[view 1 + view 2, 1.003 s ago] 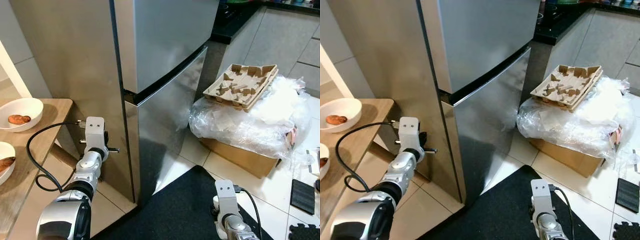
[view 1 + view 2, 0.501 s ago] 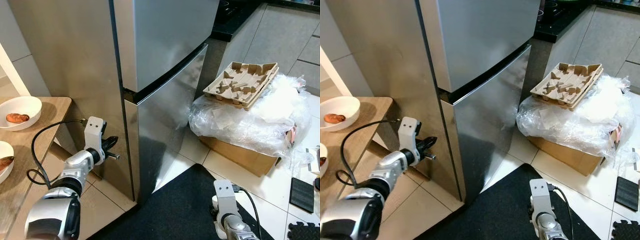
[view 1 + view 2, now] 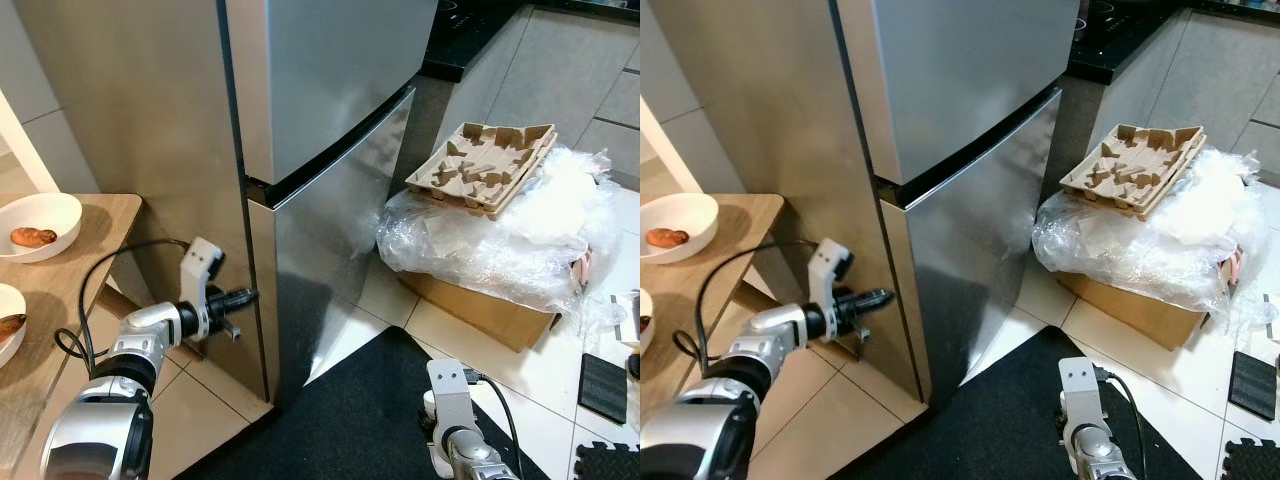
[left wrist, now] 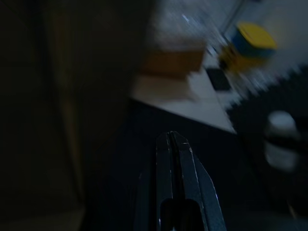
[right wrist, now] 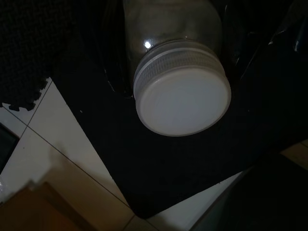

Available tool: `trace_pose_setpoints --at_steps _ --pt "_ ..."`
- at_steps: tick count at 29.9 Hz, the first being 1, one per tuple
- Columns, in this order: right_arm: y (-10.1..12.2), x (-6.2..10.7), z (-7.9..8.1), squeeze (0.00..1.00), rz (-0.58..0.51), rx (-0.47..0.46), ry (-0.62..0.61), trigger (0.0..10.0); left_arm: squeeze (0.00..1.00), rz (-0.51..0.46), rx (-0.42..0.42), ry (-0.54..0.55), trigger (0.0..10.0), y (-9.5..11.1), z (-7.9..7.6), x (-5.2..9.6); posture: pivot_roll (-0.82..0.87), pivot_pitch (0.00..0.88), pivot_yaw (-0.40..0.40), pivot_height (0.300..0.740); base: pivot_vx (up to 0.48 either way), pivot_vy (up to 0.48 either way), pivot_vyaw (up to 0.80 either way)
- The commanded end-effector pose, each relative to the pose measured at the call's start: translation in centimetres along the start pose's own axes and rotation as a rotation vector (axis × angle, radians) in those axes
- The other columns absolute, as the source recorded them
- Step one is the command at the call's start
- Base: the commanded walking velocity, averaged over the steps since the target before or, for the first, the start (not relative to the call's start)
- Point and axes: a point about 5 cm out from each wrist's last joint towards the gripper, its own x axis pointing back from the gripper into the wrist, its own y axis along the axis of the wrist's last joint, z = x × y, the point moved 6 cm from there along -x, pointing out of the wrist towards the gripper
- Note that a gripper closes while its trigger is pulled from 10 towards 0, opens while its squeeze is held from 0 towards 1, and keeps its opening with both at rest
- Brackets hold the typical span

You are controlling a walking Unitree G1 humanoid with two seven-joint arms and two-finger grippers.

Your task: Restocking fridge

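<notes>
Left claw at the fridge door edge, jar waiting in the right claw

The fridge (image 3: 300,150) fills the upper centre, both doors shut; the left claw (image 3: 243,296), fingers pressed together, points at the lower door's left edge in mid-left frame. It should hook that edge and pull steadily. The right claw (image 5: 178,72) at bottom right grips a white-lidded jar (image 5: 182,98). A tabletop (image 3: 60,300) with bowls (image 3: 40,222) sits far left; black mat (image 3: 350,410) and tiled floor (image 3: 520,390) lie below.
</notes>
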Motion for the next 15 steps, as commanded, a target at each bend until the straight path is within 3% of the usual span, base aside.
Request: trace_pose_setpoints --at_steps 1,3,4,7,11,15 --pt "0.1 0.0 0.0 0.0 -0.004 0.006 0.0 10.0 0.0 0.053 -0.025 -0.017 0.0 -0.8 0.0 0.6 -0.12 0.076 -0.021 0.74 0.0 0.0 0.0" --pt "0.1 0.0 0.0 0.0 -0.003 0.007 0.001 10.0 0.0 0.12 -0.075 -0.018 0.0 -2.0 -0.1 0.6 -0.12 0.076 -0.022 0.74 0.0 0.0 0.0" --pt "0.1 0.0 0.0 0.0 -0.003 0.007 0.001 10.0 0.0 0.122 -0.116 0.038 0.0 -2.0 0.4 0.6 -0.12 0.076 -0.021 0.74 0.0 0.0 0.0" --pt "0.1 0.0 0.1 0.0 -0.004 0.006 0.003 10.0 0.0 0.062 -0.186 0.193 0.0 -0.9 2.0 0.5 -0.12 0.076 -0.02 0.74 0.0 0.0 0.0" --pt "0.0 0.0 0.1 0.0 -0.003 0.004 0.0 10.0 0.0 -0.034 -0.178 0.172 0.0 -0.3 0.8 -0.2 -0.12 0.075 -0.015 0.74 0.0 0.0 0.0" --pt "-0.1 0.1 0.0 0.0 -0.002 0.003 -0.002 10.0 0.0 -0.092 -0.164 0.199 0.0 0.0 0.7 -0.3 -0.13 0.076 -0.015 0.74 0.0 0.0 0.0"
